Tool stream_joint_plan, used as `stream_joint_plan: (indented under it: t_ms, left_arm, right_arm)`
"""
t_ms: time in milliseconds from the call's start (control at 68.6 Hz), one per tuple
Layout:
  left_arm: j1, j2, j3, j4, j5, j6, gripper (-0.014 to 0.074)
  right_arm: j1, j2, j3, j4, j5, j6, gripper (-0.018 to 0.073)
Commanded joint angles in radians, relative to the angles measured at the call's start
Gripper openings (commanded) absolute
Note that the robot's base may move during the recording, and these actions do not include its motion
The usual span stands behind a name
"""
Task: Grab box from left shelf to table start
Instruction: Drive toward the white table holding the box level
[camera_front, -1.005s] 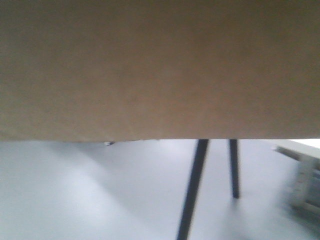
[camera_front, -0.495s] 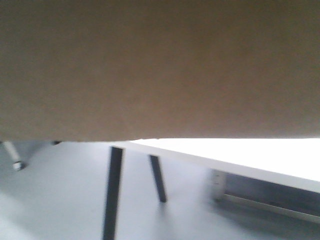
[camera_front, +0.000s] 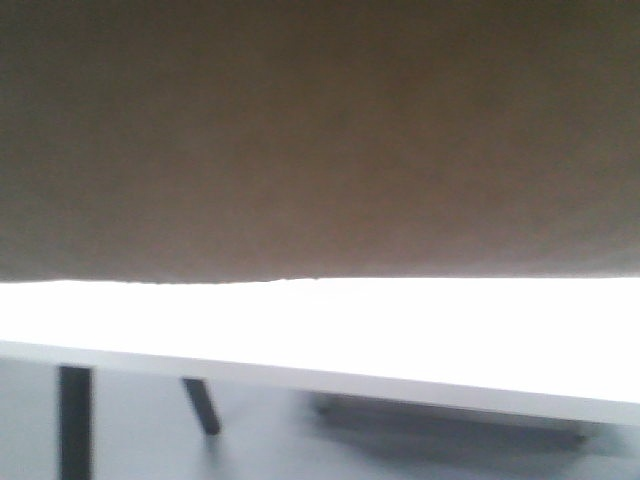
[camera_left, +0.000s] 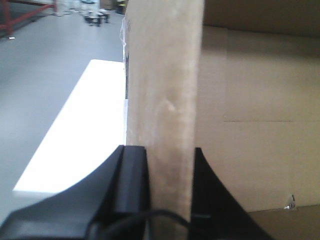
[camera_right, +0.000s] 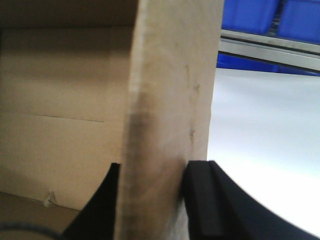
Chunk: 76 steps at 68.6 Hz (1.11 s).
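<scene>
The desk (camera_front: 420, 330) has slid in under our front view. A second ago the desk showed only on the right below the cardboard box (camera_front: 320, 140); now the white top runs the full width beneath its lower edge. We take that to mean the carry is nearly over and only the set-down remains. The front view, blurred and half filled with cardboard, cannot tell us how high the box hangs above the desk.

The wrist views give what it hides. The left hand (camera_left: 167, 172) is clamped on one upright side wall, one finger inside and one outside, and the right hand (camera_right: 152, 177) grips the opposite wall likewise. Each also shows the white top beside the box, with grey floor (camera_left: 45, 60) beyond on the left and blue bins (camera_right: 250, 15) behind on the right, probably on shelving.
</scene>
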Motion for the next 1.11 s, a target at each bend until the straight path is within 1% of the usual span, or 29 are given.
stream_joint_plan:
  t_ms: [0, 1093]
  left_arm:
    - [-0.009, 0.008, -0.038, -0.055, -0.131, -0.030, -0.0094]
    - [-0.009, 0.008, -0.038, -0.055, -0.131, -0.030, -0.0094]
  right_arm:
    - [-0.003, 0.017, -0.027, -0.041, -0.080, 0.007, 0.0059]
    - [-0.003, 0.017, -0.027, -0.041, -0.080, 0.007, 0.0059]
